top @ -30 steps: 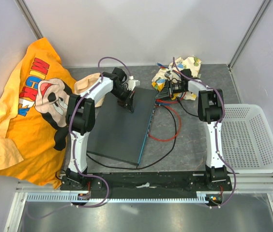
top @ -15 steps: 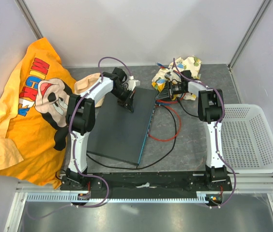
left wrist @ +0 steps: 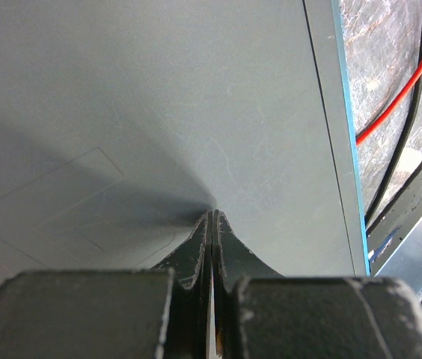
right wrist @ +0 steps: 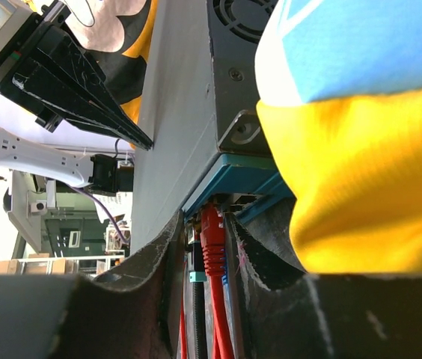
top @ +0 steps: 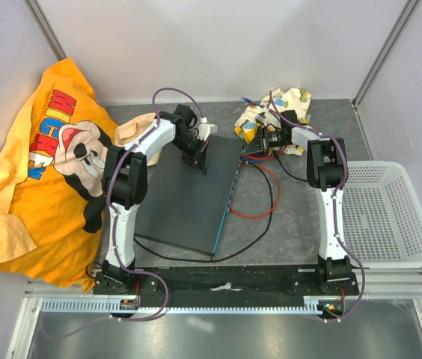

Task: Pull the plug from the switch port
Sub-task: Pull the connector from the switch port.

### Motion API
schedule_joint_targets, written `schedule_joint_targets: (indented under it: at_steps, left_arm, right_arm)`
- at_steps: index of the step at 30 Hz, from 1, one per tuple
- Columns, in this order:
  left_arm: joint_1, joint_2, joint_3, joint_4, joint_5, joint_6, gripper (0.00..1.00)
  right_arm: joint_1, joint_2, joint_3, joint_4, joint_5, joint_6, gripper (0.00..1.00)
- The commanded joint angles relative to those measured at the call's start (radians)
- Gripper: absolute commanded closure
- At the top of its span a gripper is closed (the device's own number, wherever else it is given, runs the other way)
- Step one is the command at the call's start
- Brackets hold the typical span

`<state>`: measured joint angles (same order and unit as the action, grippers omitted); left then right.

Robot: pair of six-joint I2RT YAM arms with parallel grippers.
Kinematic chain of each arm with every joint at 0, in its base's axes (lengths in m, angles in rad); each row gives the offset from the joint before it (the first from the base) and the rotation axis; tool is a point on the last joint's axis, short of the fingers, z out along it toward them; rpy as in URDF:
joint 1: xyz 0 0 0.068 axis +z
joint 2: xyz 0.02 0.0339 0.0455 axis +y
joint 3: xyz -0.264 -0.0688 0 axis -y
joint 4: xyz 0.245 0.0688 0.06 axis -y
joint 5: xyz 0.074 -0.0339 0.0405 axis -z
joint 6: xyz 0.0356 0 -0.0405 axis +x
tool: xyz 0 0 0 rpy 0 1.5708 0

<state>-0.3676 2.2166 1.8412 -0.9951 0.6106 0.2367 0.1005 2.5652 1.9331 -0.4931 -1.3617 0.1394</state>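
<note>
Now the right jaws are sitting narrow around the red plug [right wrist: 211, 233], which is pointing at 12 o'clock into the switch [right wrist: 177, 112].

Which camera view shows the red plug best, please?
Right wrist: the red plug sits between the right gripper's fingers at the switch's edge. Top external hides it behind that gripper; left wrist shows only red cable.

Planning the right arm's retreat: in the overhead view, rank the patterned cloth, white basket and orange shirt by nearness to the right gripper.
1. patterned cloth, beside the right gripper.
2. white basket, right edge.
3. orange shirt, far left.
</note>
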Motion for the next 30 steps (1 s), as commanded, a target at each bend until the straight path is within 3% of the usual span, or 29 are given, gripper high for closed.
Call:
schedule_joint_targets:
  at_steps: [1,9,13,22,25,30]
  left_arm:
    - [-0.022,0.049,-0.008,0.013,-0.081,0.055,0.98]
    - [-0.028,0.052,-0.008,0.015,-0.081,0.056,0.98]
    - [-0.03,0.054,-0.01,0.015,-0.081,0.055,0.98]
    - [-0.031,0.051,-0.02,0.015,-0.08,0.056,0.98]
    - [-0.034,0.055,-0.01,0.015,-0.077,0.056,0.98]
    - [-0.036,0.054,-0.005,0.013,-0.072,0.056,0.98]
  right_arm:
    - [-0.01,0.009,-0.026,-0.001,0.067,-0.02,0.69]
    - [-0.012,0.004,-0.036,0.001,0.127,-0.026,0.77]
    - [-0.012,0.024,-0.023,0.007,0.153,0.003,0.86]
    - [-0.025,0.033,0.001,0.011,0.213,0.075,0.93]
    - [-0.022,0.01,0.004,0.011,0.329,0.121,1.0]
    - [-0.007,-0.054,0.015,-0.125,0.608,0.086,1.0]
